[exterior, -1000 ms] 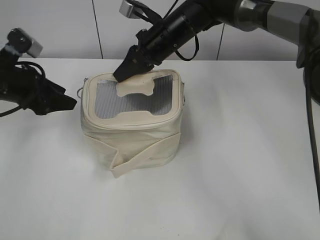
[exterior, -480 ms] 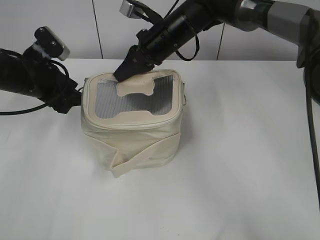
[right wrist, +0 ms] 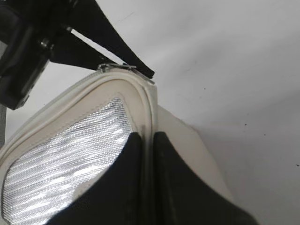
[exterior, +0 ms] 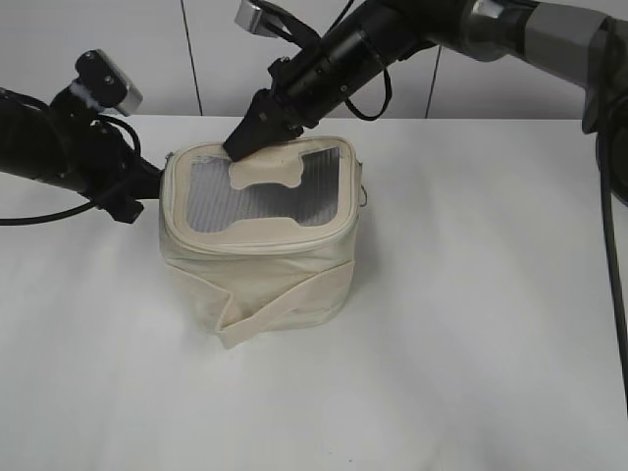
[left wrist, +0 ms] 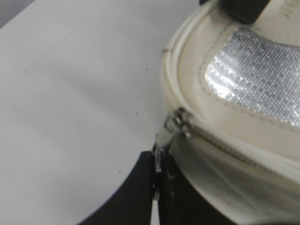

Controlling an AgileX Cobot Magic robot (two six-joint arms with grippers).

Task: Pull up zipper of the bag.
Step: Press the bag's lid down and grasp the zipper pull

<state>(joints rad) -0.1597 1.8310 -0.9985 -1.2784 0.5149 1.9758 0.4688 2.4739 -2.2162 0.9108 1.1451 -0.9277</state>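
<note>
A cream fabric bag [exterior: 260, 245] with a silver mesh top stands mid-table. Its zipper runs round the top rim. In the left wrist view the metal zipper pull [left wrist: 165, 140] hangs from the slider at the bag's [left wrist: 243, 93] left corner, and my left gripper [left wrist: 157, 161] is shut on that pull. In the exterior view the left gripper [exterior: 147, 182] touches the bag's left top edge. My right gripper [exterior: 240, 145] is shut on the bag's back rim [right wrist: 149, 117], with one finger on each side of the piping [right wrist: 147, 136].
The white table [exterior: 471, 324] carries the bag alone. A pale panelled wall [exterior: 118, 59] stands behind. The right arm [exterior: 412, 39] reaches in from the top right, above the table's back edge.
My left arm has moved right from the table's left side to the bag's left top corner and closed on the zipper pull. The right gripper and bag have stayed still.
</note>
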